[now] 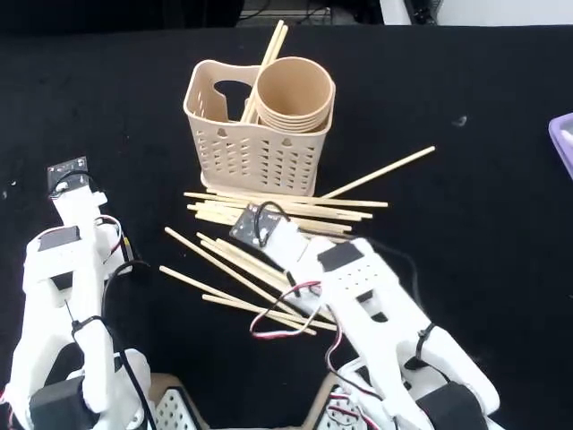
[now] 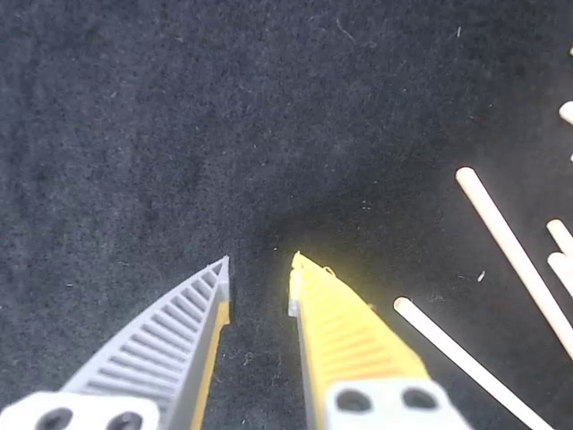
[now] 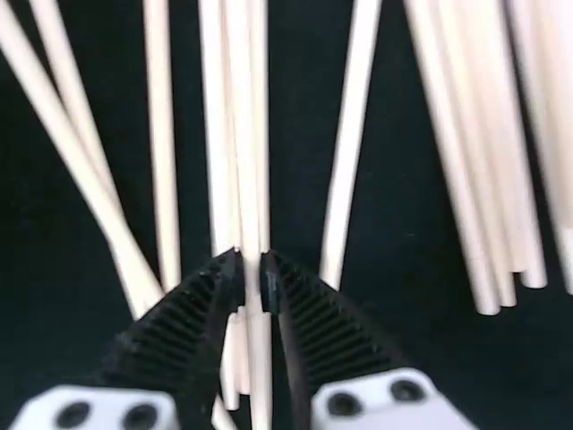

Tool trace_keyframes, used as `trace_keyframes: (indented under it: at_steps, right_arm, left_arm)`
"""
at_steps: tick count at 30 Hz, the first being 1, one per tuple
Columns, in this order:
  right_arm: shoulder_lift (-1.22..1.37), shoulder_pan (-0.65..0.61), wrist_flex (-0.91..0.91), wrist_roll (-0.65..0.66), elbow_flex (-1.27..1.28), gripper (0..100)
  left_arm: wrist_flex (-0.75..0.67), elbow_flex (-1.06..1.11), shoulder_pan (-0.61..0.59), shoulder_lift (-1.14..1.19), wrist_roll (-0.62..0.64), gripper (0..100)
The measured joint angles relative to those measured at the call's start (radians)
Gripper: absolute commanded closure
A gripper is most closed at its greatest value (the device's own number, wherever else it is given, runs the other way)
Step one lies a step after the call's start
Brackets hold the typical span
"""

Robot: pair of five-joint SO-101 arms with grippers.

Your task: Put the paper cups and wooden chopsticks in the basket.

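Observation:
A beige slotted basket (image 1: 255, 148) stands at the back of the black table. A stack of paper cups (image 1: 294, 92) sits in its right compartment, and a few wooden chopsticks (image 1: 269, 49) lean in it behind the cups. Many more chopsticks (image 1: 277, 210) lie scattered in front of the basket. My right gripper (image 1: 253, 224) is down in this pile. Its black jaws are shut on a chopstick (image 3: 252, 179) that runs between them (image 3: 252, 267). My left gripper (image 2: 260, 269) hovers over bare cloth left of the pile, slightly open and holding nothing.
One long chopstick (image 1: 380, 172) lies slanted to the right of the basket. A purple object (image 1: 564, 139) shows at the table's right edge. Chopstick ends (image 2: 506, 242) lie near the left gripper. The black cloth (image 1: 483, 233) to the right is bare.

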Motion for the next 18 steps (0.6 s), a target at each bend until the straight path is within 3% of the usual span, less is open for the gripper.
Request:
trace_keyframes:
  at_steps: [18]
  right_arm:
    - [0.009,0.074,-0.058,0.003,-0.012,98.6]
  left_arm:
    - [0.0,0.0,0.0,0.0,0.0,88]
